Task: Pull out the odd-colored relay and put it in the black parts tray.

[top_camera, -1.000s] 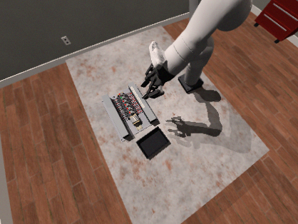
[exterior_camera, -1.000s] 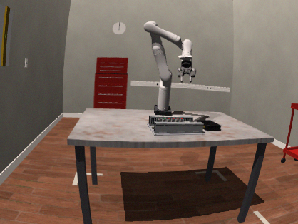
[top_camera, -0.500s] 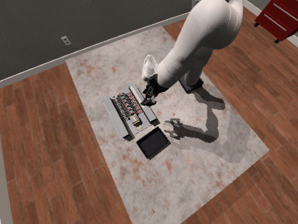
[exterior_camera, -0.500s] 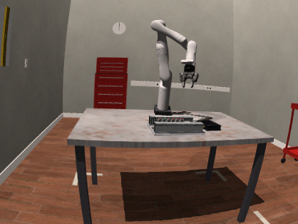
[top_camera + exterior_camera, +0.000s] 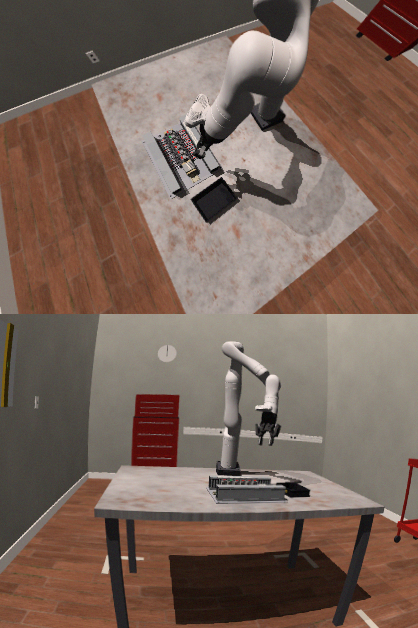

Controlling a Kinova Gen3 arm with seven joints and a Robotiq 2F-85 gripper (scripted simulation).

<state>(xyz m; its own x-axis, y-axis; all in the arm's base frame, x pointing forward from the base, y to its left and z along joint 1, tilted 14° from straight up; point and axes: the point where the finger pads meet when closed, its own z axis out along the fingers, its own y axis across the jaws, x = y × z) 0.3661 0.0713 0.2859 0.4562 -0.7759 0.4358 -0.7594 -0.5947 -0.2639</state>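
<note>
The grey relay panel (image 5: pixel 180 161) lies flat on the table, with a row of relays on it. Most buttons are red; one near the far left end looks green (image 5: pixel 170 133). The panel also shows in the exterior view (image 5: pixel 247 490), where the button colours are too small to tell. The black parts tray (image 5: pixel 215 200) sits just beside the panel's near right end and is empty; it also shows in the exterior view (image 5: pixel 296 489). My gripper (image 5: pixel 266 436) hangs high above the panel's right part, fingers pointing down, partly open and empty. From above the arm hides most of the gripper (image 5: pixel 201 150).
The robot base (image 5: pixel 267 117) stands behind the panel. A red tool cabinet (image 5: pixel 156 430) is at the back wall and a red cart (image 5: pixel 410 514) stands at the right, both off the table.
</note>
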